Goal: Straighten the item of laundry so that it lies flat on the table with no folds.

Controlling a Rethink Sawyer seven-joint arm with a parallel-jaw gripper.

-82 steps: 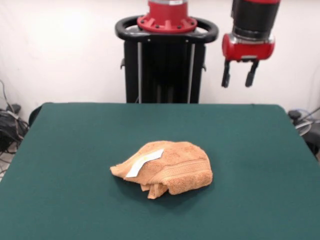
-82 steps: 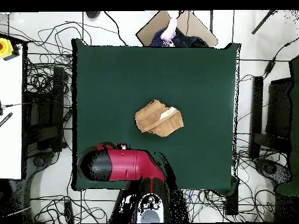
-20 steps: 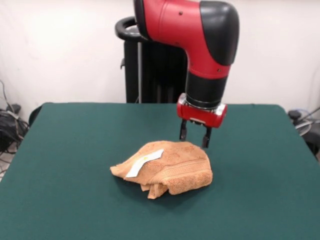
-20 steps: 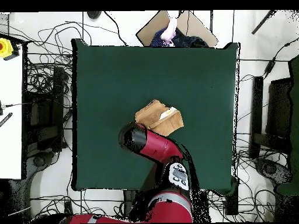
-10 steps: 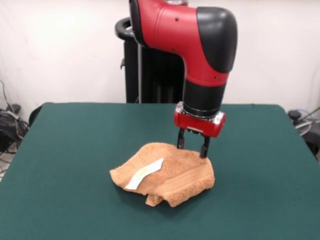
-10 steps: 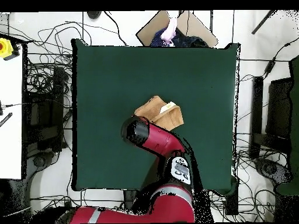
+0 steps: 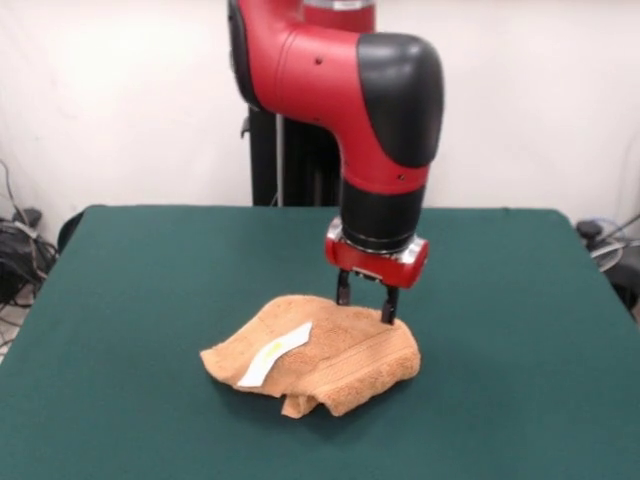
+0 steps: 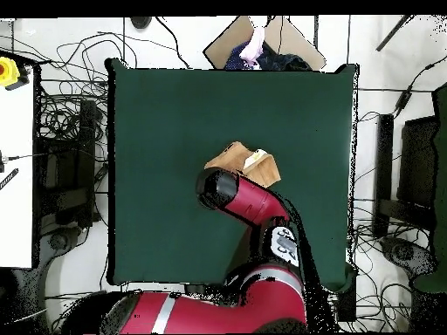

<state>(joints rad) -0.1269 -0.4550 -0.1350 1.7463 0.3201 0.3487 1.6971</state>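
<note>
One camera faces the robot from across the tabletop [image 7: 120, 300] at mid-range, the other looks straight down from high above, both sharing the tabletop, towel [image 7: 330, 350] and arm [image 8: 249, 201].

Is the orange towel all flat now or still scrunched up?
Scrunched up. The towel sits in a folded heap on the green table, edges tucked under, its white tag on top.

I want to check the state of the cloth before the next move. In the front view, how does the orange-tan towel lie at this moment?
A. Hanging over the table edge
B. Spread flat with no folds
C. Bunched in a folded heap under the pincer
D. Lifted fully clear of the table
C: the towel sits as a crumpled, folded heap on the table, with the pincer down at its far edge.
</note>
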